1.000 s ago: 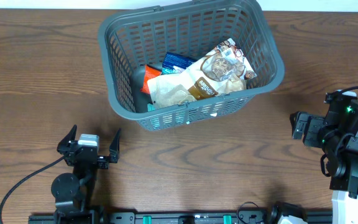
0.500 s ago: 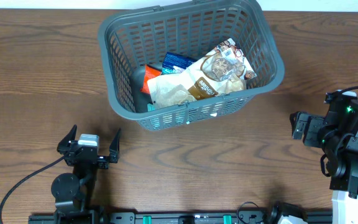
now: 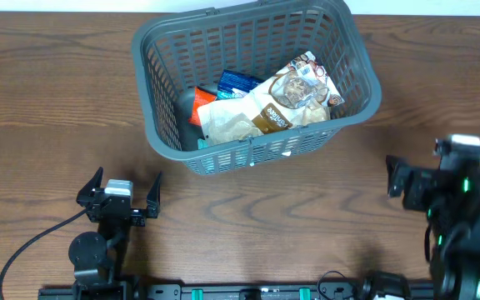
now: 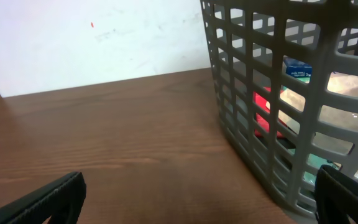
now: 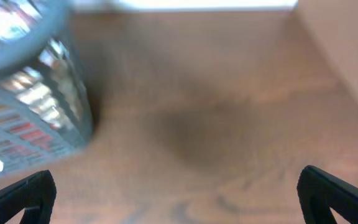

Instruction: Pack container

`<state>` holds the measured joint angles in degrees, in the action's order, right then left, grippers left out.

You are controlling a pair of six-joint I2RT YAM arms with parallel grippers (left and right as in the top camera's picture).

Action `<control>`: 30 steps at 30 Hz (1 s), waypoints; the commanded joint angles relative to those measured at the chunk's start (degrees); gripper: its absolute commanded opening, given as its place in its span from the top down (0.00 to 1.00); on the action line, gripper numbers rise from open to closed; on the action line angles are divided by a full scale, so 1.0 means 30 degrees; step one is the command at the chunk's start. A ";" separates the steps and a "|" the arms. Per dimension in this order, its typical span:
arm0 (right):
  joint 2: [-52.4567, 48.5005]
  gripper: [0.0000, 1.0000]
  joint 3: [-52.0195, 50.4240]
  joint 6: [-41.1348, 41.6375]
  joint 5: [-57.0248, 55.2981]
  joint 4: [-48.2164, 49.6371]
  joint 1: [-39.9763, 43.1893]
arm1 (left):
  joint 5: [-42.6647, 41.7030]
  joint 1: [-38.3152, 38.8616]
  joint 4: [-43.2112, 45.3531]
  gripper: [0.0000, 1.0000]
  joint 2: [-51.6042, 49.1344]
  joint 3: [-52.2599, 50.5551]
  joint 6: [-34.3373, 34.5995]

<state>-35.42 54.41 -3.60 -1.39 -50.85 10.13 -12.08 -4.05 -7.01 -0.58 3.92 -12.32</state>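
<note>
The grey slatted basket (image 3: 248, 157) stood well apart from the left claw (image 3: 126, 187) and right claw (image 5: 176, 182), both spread wide and empty.

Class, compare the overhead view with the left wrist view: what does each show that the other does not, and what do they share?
Only the overhead shows the right gripper, open, and the whole rim of the container, with its contents seen from above. Only the left wrist view shows the white wall behind the table as more than a strip, and the container's lattice side from low down. Both show the container, a blue pack inside it, the wooden table and the open left gripper.
</note>
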 commanded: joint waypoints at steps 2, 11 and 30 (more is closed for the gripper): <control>0.3402 0.01 -0.2193 0.0124 0.1355 0.2178 -0.0940 | -0.0124 0.0058 -0.0058 0.01 0.0138 -0.0597 -0.0313; 0.9697 0.01 -0.9486 0.2324 0.4437 1.1256 -0.1144 | -0.0124 0.0058 -0.0058 0.01 0.0138 -0.0597 -0.0313; 1.1322 0.01 -1.7617 0.3118 0.5916 2.0422 -0.2455 | -0.0124 0.0058 -0.0058 0.01 0.0138 -0.0597 -0.0313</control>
<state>-3.66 3.14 4.71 15.70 10.15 3.99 -12.08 -4.05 -6.79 -0.58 3.84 -12.32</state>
